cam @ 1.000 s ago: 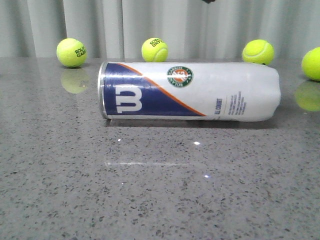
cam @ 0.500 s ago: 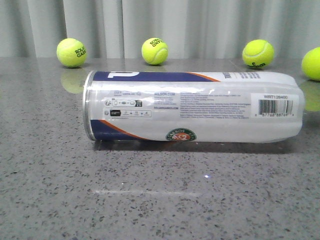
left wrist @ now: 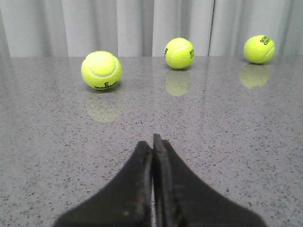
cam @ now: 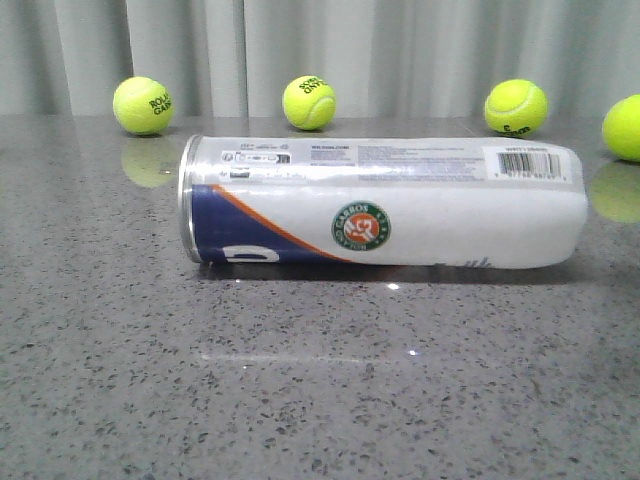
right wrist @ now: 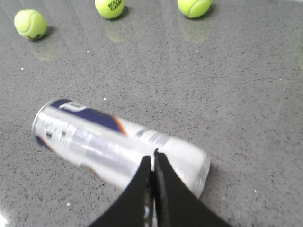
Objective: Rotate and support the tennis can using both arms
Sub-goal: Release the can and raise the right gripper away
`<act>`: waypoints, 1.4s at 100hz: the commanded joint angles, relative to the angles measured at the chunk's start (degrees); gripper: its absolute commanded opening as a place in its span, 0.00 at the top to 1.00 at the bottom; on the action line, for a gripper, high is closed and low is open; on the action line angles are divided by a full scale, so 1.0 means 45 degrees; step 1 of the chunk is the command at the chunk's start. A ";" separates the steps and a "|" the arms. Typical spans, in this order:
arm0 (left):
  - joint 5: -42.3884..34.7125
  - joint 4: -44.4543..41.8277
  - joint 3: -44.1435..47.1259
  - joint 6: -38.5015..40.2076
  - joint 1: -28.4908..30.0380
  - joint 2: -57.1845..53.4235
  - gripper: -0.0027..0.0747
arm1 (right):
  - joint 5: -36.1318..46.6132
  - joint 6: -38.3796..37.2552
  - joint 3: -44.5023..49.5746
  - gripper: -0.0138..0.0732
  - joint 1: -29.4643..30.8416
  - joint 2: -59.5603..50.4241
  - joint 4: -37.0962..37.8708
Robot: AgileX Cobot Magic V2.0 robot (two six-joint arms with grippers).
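Where the grey speckled table fills the lower frame of the front view, the tennis can is seen lying on its side across the centre, its metal-rimmed end at the left, the round emblem facing the camera and the barcode along its upper right. Behind it, four tennis balls are ranged along the upper frame before a pale curtain. Neither arm appears in the front view. In the wrist views, the left gripper is shown with jaws pressed together above bare table, and the right gripper likewise closed, empty, above the can.
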State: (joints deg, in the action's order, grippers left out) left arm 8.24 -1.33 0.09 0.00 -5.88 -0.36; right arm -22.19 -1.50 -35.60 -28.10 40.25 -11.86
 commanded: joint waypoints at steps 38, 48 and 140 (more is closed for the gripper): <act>-0.1226 -0.0030 0.0134 0.0168 0.0032 -0.0415 0.99 | 0.2673 -0.0022 0.3622 0.91 0.0064 -0.6221 -0.0099; -0.0883 -0.0006 -0.0413 0.0168 0.0032 -0.0333 0.99 | 0.2641 -0.0022 0.3769 0.91 0.0064 -0.6839 -0.0099; 0.7799 0.3127 -0.8674 -0.1058 0.0032 0.9890 0.69 | 0.2761 -0.0022 0.3769 0.91 0.0064 -0.6962 -0.0099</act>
State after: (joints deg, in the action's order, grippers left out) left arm 46.00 7.57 -35.46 -2.48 -5.88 40.25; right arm -14.77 -1.64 -17.21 -28.10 8.43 -12.18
